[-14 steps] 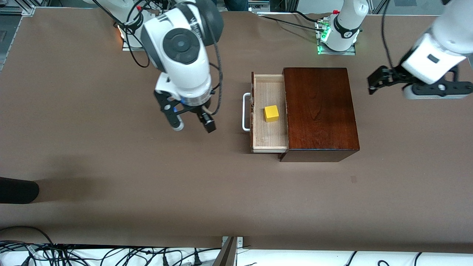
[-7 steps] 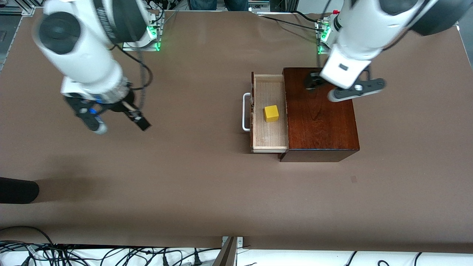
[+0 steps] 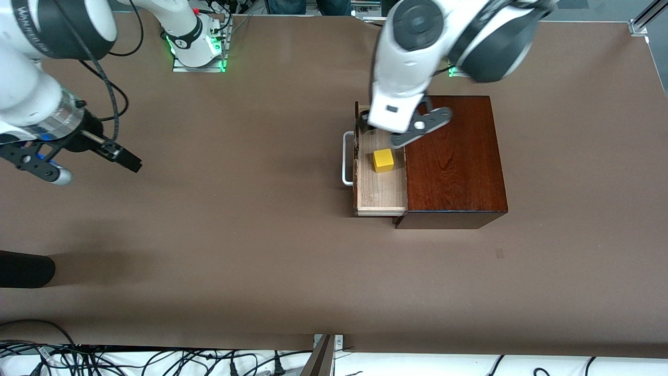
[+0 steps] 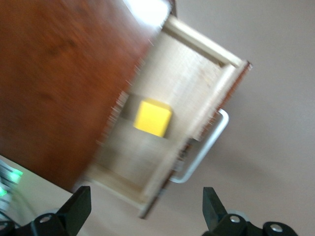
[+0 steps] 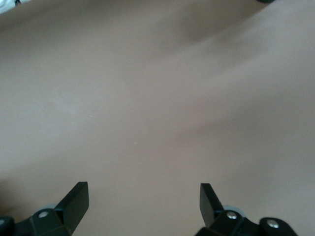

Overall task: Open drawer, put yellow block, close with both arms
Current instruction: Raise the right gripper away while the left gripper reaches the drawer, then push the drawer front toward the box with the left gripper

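Observation:
The drawer [image 3: 381,196] stands pulled out of the reddish-brown wooden box [image 3: 454,156], its white handle [image 3: 345,163] toward the right arm's end of the table. The yellow block [image 3: 383,160] lies in the tray. My left gripper [image 3: 364,119] is open and empty, up over the drawer's handle-side corner that is farther from the front camera. The left wrist view shows my left gripper [image 4: 145,196] above the drawer [image 4: 123,162], the block [image 4: 153,118], the handle [image 4: 206,147] and the box [image 4: 54,73]. My right gripper [image 3: 96,169] is open and empty over bare table at its own end, as the right wrist view [image 5: 142,189] confirms.
A dark rounded object [image 3: 26,269] lies at the table's edge at the right arm's end, nearer the front camera. Cables [image 3: 104,360] run below the table's near edge. The two arm bases [image 3: 198,47] stand along the edge farthest from the front camera.
The left arm swung from its end of the table, across the wooden box, to over the open drawer. The right arm swung away toward its own end. Drawer and block stayed put.

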`<state>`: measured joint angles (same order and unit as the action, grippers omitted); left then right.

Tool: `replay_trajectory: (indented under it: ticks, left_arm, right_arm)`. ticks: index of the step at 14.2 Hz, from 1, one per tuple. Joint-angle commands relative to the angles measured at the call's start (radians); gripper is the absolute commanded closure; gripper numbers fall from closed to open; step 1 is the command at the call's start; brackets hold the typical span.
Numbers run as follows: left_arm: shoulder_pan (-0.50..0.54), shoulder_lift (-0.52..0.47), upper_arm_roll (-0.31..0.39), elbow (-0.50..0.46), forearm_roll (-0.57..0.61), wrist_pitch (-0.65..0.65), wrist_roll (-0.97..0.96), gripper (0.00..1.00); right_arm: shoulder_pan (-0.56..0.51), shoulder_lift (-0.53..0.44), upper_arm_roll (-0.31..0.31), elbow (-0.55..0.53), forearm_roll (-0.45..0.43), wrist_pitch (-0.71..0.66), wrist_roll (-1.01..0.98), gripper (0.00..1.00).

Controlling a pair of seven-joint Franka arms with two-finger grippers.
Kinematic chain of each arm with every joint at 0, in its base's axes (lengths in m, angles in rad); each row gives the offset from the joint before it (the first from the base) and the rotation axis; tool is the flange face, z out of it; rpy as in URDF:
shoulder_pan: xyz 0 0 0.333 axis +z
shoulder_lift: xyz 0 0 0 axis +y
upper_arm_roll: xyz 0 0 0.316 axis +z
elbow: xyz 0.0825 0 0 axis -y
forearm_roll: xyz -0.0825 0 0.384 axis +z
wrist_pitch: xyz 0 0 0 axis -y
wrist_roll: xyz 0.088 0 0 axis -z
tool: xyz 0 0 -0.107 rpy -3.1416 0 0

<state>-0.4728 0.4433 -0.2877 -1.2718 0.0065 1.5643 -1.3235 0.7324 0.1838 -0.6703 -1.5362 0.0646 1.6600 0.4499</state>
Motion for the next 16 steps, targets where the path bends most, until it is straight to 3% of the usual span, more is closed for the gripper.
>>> replay_trajectory:
  ticks: [1,4,6,7,9,10,11,12,13,14,15,16]
  left_arm:
    - [-0.087,0.129,0.019,0.08,-0.008,0.064,-0.199,0.0]
    - [-0.147,0.202,0.036,0.077,-0.006,0.141,-0.377,0.0]
    - [-0.158,0.221,0.036,0.065,0.004,0.167,-0.471,0.0]
    - [-0.158,0.23,0.035,0.063,0.007,0.172,-0.527,0.0]
    - [-0.161,0.255,0.035,0.062,0.007,0.174,-0.578,0.0]
    - [-0.171,0.267,0.036,0.061,0.007,0.181,-0.591,0.0]
    - [-0.179,0.273,0.036,0.058,0.007,0.203,-0.6,0.0]
    - [-0.187,0.275,0.035,0.049,0.007,0.218,-0.602,0.12]
    - [-0.191,0.276,0.035,0.046,0.004,0.23,-0.593,0.7]
    - [-0.194,0.282,0.035,0.046,0.006,0.246,-0.589,0.94]
    - [-0.205,0.288,0.035,0.037,0.009,0.25,-0.582,1.0]
    - [-0.208,0.291,0.035,0.028,0.029,0.252,-0.563,1.0]
  right_arm:
    - [0.015,-0.023,-0.061,-0.022,0.003,-0.06,-0.23,0.0]
    - [0.015,-0.039,-0.098,-0.021,0.003,-0.129,-0.42,0.0]
    - [-0.039,-0.047,-0.063,-0.021,0.006,-0.157,-0.444,0.0]
    - [-0.129,-0.052,0.033,-0.021,0.006,-0.164,-0.447,0.0]
    - [-0.375,-0.066,0.281,-0.021,-0.002,-0.175,-0.448,0.0]
    - [-0.452,-0.079,0.351,-0.024,-0.006,-0.177,-0.47,0.0]
    - [-0.491,-0.09,0.375,-0.036,-0.009,-0.183,-0.531,0.0]
    - [-0.508,-0.102,0.377,-0.042,-0.008,-0.196,-0.599,0.0]
    - [-0.507,-0.113,0.379,-0.06,-0.014,-0.2,-0.637,0.0]
    - [-0.502,-0.134,0.391,-0.085,-0.044,-0.186,-0.64,0.0]
    - [-0.504,-0.15,0.437,-0.103,-0.11,-0.174,-0.637,0.0]
    - [-0.513,-0.186,0.474,-0.157,-0.158,-0.134,-0.632,0.0]
